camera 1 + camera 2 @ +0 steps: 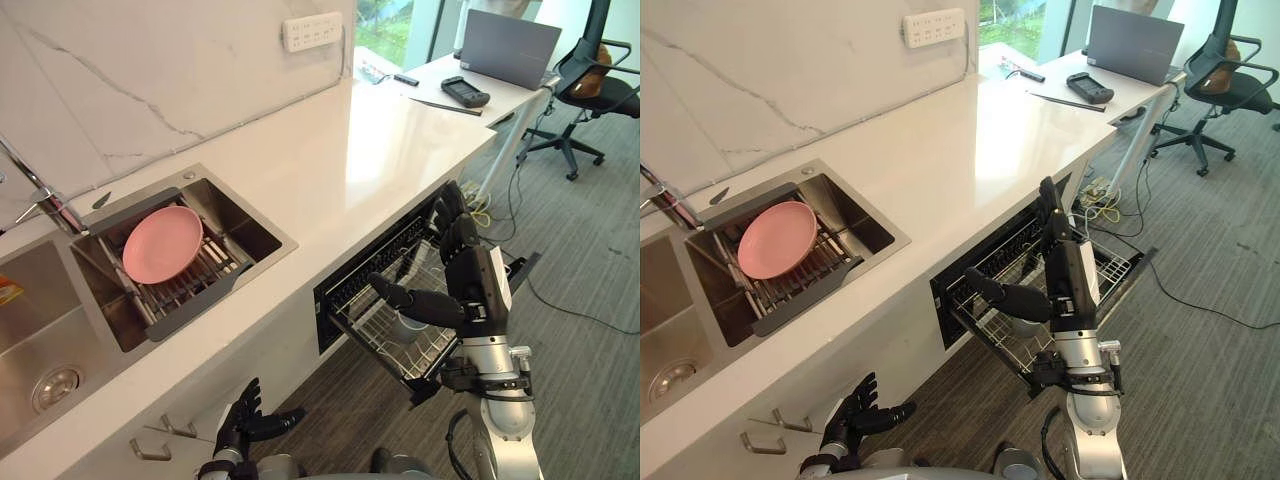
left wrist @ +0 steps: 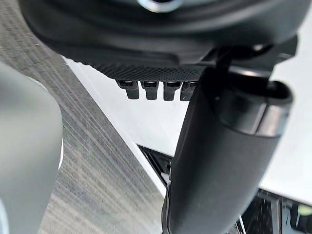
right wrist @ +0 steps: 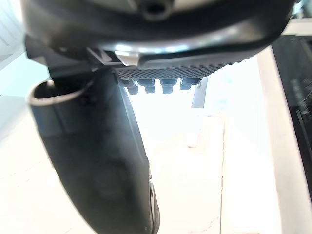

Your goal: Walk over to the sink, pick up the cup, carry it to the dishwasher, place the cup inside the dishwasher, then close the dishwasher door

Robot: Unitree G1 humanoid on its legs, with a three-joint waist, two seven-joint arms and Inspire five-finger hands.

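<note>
Cup (image 1: 404,327) in the open dishwasher rack (image 1: 432,352).
Right hand (image 1: 475,278) is held up well above the cup, fingers straight and holding nothing; left hand (image 1: 238,418) hangs low, fingers relaxed.

Holds the right hand (image 1: 476,285) upright, fingers straight, thumb out sideways; hangs the left hand (image 1: 240,420) low, fingers loosely spread.
</note>
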